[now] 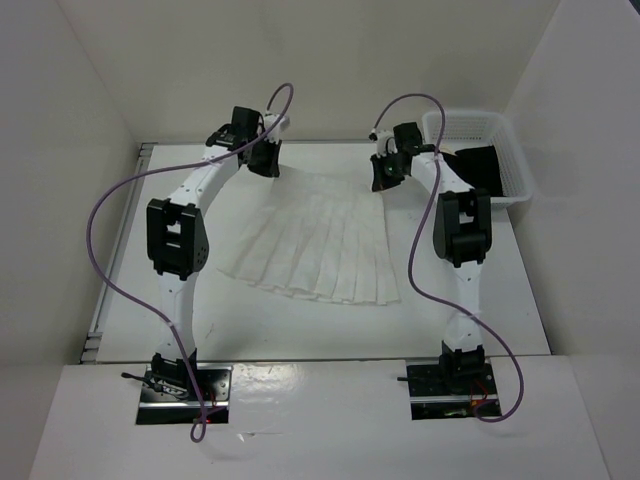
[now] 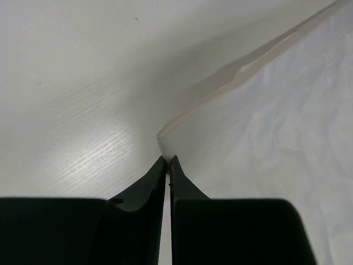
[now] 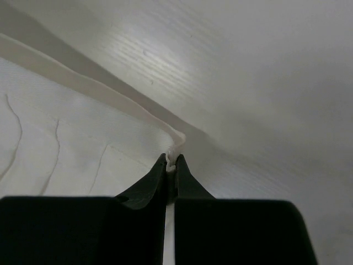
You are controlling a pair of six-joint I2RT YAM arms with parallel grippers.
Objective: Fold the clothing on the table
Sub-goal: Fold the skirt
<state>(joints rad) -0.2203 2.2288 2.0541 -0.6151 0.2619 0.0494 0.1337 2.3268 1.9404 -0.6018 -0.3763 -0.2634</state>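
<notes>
The clothing (image 1: 320,245), a white pleated fan-shaped garment, lies spread on the table (image 1: 300,330), its narrow end at the far side. My left gripper (image 1: 265,160) is at the garment's far left corner; in the left wrist view the gripper (image 2: 168,160) is shut on that corner of the clothing (image 2: 265,143). At the far right corner sits my right gripper (image 1: 385,175); the right wrist view shows the gripper (image 3: 171,160) shut, with a bunched bit of the clothing's (image 3: 83,127) edge pinched between the tips.
A white mesh basket (image 1: 510,165) holding a black cloth (image 1: 480,165) stands at the far right, close to the right arm. A metal rail (image 1: 118,250) runs along the table's left edge. White walls enclose the table on three sides.
</notes>
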